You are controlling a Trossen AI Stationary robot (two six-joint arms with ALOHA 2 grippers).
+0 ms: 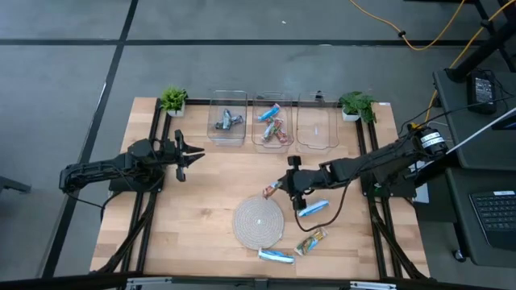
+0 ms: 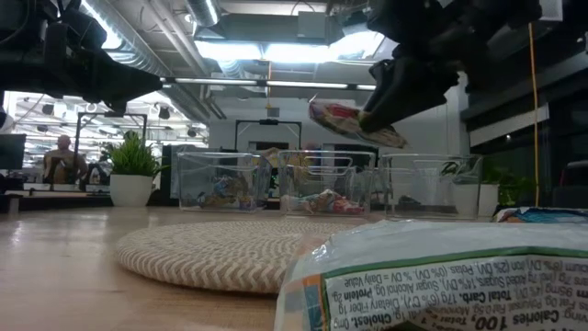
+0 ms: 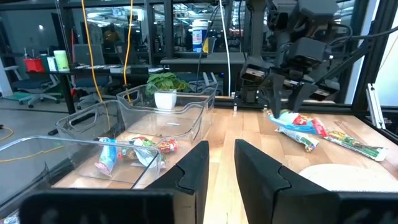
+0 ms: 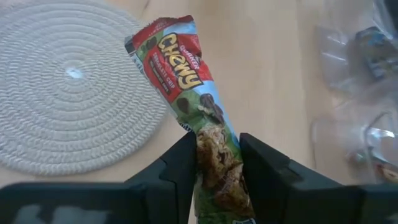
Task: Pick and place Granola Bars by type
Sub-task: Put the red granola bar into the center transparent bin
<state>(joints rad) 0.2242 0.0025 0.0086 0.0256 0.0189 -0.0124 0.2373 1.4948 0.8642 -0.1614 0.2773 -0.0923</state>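
Granola bar (image 4: 186, 81), the red-green one, is pinched at one end in the right claw (image 4: 217, 155), long axis running straight out; middle bin (image 1: 272, 121) sits around 12 o'clock, left claw (image 3: 221, 165) narrow, holding nothing

We saw a red and green granola bar (image 4: 186, 93) with yellow letters and brown chocolate spots, held in the dark right gripper (image 4: 214, 163). Beside it lay the round mat (image 4: 71, 87), cream white with a ring pattern. Near the mat were two bright blue bars (image 1: 313, 208) and an orange-green one (image 1: 311, 241). The table (image 1: 201, 185) was light brown wood. The left gripper (image 1: 187, 155) was black.
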